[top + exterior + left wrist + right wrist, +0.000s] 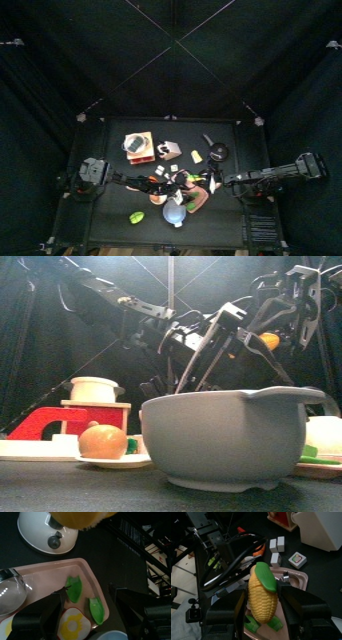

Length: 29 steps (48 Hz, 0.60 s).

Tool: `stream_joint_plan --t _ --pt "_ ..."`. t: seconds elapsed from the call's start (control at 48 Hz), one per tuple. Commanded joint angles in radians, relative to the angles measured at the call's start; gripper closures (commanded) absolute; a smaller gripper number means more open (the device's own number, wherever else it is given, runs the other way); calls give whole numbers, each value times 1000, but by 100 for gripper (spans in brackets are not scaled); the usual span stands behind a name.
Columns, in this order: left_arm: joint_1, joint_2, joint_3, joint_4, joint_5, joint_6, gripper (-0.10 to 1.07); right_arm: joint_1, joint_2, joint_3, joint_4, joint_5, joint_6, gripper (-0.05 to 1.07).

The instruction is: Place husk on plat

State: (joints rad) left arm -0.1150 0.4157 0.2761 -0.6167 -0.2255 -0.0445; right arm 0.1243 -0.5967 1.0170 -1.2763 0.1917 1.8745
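My right tool (261, 624) is closed on one toy corn cob (260, 598), yellow kernels with a green husk strip (266, 578) down its front, held upright between my jaws. Just beyond the cob lies the edge of a pink tray (296, 578). Past that, four small white blocks (278, 545) sit on the black worktop (318, 567), one of them with a coloured face.

My left tool (85, 614) hangs above the same pink tray (47, 568), jaws spread apart and holding nothing. Two loose green husk leaves (75, 588) lie on the tray between those jaws, beside two fried egg toys (71, 624) and one glass lid (9, 592). Farther off sits one white dish (45, 531).

From the front, one large grey bowl (237, 436) blocks most of the worktop; one onion (103, 440) rests on a saucer beside it.
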Motion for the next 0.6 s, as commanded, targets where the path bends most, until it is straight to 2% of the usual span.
stream_joint_plan --t 0.0,0.583 --pt "5 -8 -28 15 -3 0 -1 2 -6 -8 -2 -2 0 33" --pt "3 -37 12 55 -58 2 -1 2 -6 -5 0 0 2 33"
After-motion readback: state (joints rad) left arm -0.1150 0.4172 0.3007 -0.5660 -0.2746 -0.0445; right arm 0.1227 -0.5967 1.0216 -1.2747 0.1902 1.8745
